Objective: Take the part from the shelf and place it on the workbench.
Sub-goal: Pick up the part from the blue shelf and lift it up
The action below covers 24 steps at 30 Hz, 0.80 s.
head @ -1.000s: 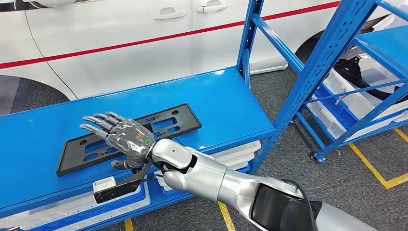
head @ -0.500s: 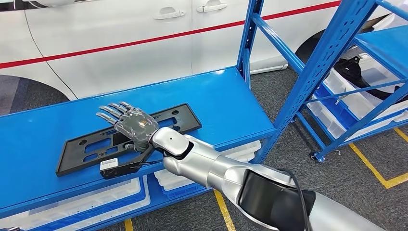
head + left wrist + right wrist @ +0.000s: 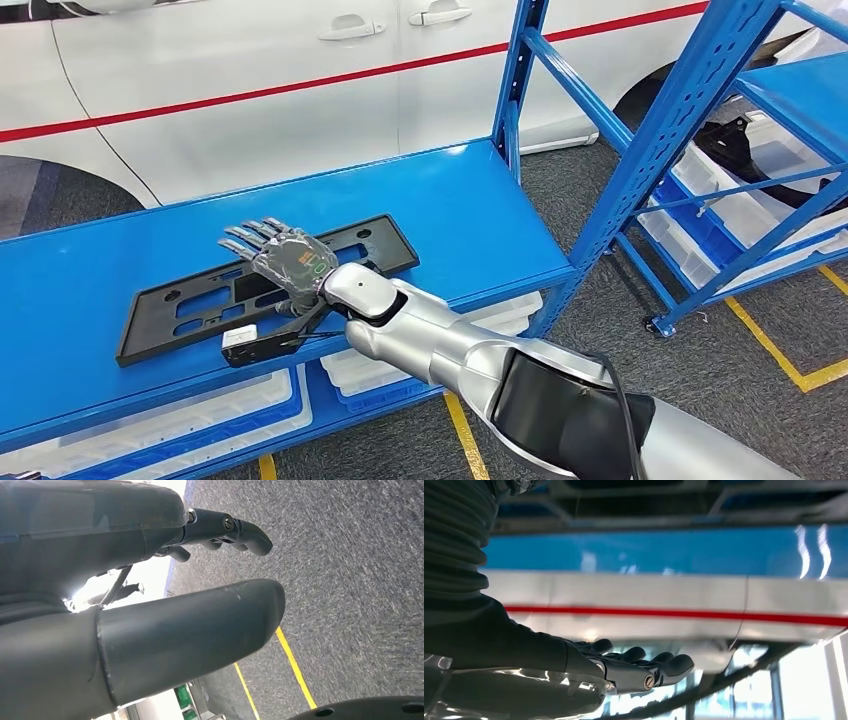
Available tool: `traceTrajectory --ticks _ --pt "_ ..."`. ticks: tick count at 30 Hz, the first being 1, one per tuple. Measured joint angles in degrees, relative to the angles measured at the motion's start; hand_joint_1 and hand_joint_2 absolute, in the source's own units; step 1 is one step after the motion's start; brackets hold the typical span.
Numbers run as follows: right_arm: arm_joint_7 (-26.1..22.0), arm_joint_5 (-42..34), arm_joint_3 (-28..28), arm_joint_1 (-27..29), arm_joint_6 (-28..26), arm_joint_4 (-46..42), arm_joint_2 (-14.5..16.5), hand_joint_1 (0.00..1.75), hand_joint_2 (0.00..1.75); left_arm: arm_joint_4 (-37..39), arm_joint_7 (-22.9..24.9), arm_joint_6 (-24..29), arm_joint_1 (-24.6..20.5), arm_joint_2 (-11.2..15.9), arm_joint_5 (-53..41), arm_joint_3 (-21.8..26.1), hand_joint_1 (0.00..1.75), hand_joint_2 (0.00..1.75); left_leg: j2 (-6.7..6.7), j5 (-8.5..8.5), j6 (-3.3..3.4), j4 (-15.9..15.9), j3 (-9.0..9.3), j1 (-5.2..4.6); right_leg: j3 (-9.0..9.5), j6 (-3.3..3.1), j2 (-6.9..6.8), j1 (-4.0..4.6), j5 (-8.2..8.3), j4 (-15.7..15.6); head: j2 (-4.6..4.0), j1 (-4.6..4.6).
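The silver right arm (image 3: 470, 350) comes up from the lower edge of the head view and reaches forward over the front rim of the glossy blue metal desk (image 3: 90, 270). Its right robot hand (image 3: 285, 262) hovers palm down over the long flat black plastic plate with rectangular cut-outs (image 3: 190, 305), fingers straight and slightly apart, gripping nothing; whether the fingertips touch the plate cannot be told. That plate lies flat on the desk, running slantwise from the near left toward the far right, its right end (image 3: 385, 245) showing past the wrist. Under the desk top, white plastic bins in blue trays (image 3: 360, 375) sit on the lower shelf. The left robot hand (image 3: 165, 580) hangs above grey carpet with a yellow floor line (image 3: 295, 667), thumb out and fingers loosely apart, empty. To the right stands a blue steel shelf rack (image 3: 690, 120) with white bins and a dark part on it. Behind the desk runs the white car side with a red stripe (image 3: 250, 95)
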Motion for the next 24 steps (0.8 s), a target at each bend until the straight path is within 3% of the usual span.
traceTrajectory --ticks 4,18,22,24 --pt "-3.8 -4.6 -3.4 -0.1 3.4 0.9 0.3 0.0 1.75 0.0 0.0 0.1 0.0 0.0 0.1 -0.2 0.0 0.0 0.0 0.0 0.0 0.0 -0.01 0.0 0.0 0.0 0.0 0.0 0.0 0.0 -0.01 0.0" --pt "-4.4 -5.1 -5.3 -0.2 4.1 1.8 0.7 0.0 1.75 0.0 0.0 0.1 0.0 0.0 0.1 -0.3 0.0 0.0 0.0 0.0 0.0 0.0 0.0 0.0 -0.01 0.0 0.0 0.0 0.0 0.0 -0.01 0.0" --pt "-6.3 -8.8 -6.1 -0.1 7.1 1.7 0.8 0.0 0.0 0.0 0.0 0.1 0.0 0.0 0.1 -0.3 0.0 0.0 0.0 0.0 0.0 0.0 -0.01 0.0 -0.01 0.0 0.0 0.0 0.0 0.0 -0.02 0.0" --pt "-9.0 -14.9 -7.6 0.0 12.1 1.1 0.9 0.0 0.0 0.0 0.0 0.2 0.0 0.0 0.1 -0.3 0.0 0.0 0.0 0.0 0.0 0.0 -0.01 0.0 -0.01 0.0 0.0 0.0 0.0 0.0 -0.01 0.0"
